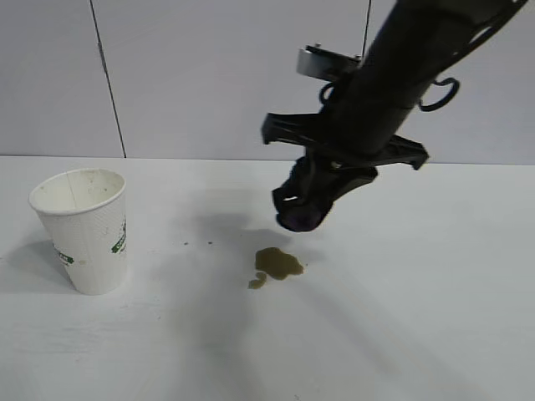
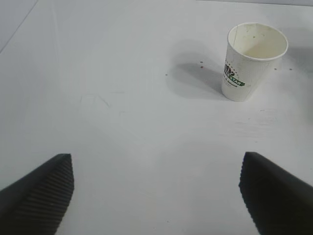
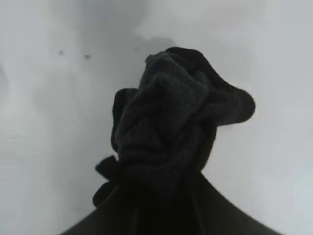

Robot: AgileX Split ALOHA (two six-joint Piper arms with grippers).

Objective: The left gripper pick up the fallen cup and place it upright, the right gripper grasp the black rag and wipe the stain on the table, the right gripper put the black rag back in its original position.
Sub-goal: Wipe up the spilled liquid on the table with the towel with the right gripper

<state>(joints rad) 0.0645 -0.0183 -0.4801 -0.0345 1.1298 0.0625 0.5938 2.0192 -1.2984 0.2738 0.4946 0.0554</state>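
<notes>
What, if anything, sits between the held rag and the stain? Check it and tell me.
Nothing visible does. The right gripper holds the black rag above the table, just behind the stain. The cup stands upright, well off to the side.

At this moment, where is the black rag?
The black rag is clamped in the right gripper, held above the table, just behind the stain in the exterior view.

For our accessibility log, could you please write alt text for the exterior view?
The thick black right gripper holds a bunched black rag above a white table, just behind a small brown-olive stain. A white paper cup with a green logo stands upright at left.
</notes>
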